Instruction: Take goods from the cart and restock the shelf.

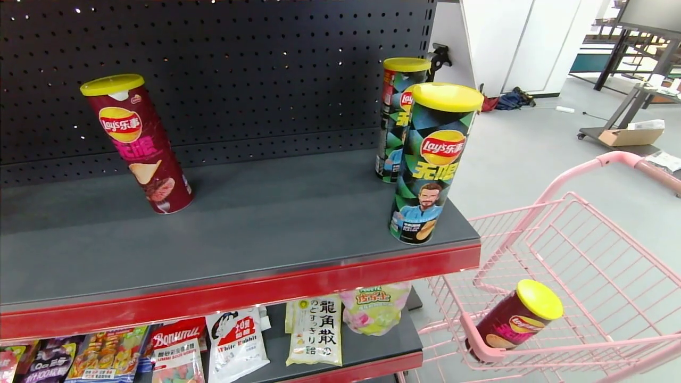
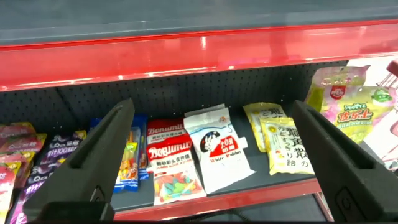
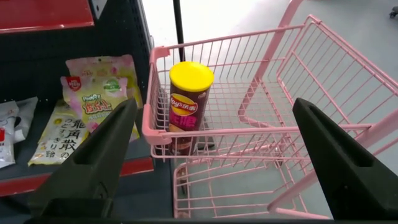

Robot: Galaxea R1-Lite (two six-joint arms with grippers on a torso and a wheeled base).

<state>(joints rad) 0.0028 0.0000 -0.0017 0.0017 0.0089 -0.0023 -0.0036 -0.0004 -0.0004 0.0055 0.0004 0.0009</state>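
Left wrist view: left gripper is spread wide, nothing between its fingers. It hangs in front of the lower shelf, below the red edge strip. Flat snack packets lie on that shelf ahead of it: a white packet, a red-and-white packet just beside it, 2 yellow packets, and a green-pink bag at the end nearest the cart

Right gripper is also wide open and empty, facing the pink cart. The cart can, a maroon tube with a yellow lid, stands upright in the basket corner nearest the shelving, close against the wire wall

Head view: the cart sits just beside the right end of the shelving. The top shelf holds 3 upright cans. 1 maroon shelf can stands toward the left, near the pegboard back. The front green can is at the right end by the front edge, with the rear green can behind it, closer to the pegboard. Those 2 are close together; cannot tell if they touch. Maroon shelf can is well apart from both
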